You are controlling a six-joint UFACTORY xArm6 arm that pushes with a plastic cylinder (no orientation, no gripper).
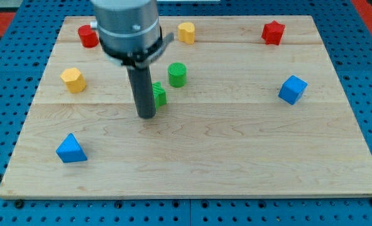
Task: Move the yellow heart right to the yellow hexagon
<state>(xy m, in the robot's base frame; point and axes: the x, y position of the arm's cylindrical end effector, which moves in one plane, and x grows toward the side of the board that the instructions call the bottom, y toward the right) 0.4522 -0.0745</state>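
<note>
Nearest, blue triangle (70, 149); my tip (147, 116), gripperless, touches nothing visibly; yellow heart (186, 31) lies well toward the view's top.

Wooden board (236, 157) holding two red blocks (88, 36) (273, 32), two green blocks (178, 74) (159, 95), blue cube (292, 89), blue triangle (70, 149).

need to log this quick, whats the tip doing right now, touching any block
My tip: holds nothing; it sits right beside the partly hidden green block, contact cannot be told. Yellow heart and yellow hexagon lie apart from it.
</note>
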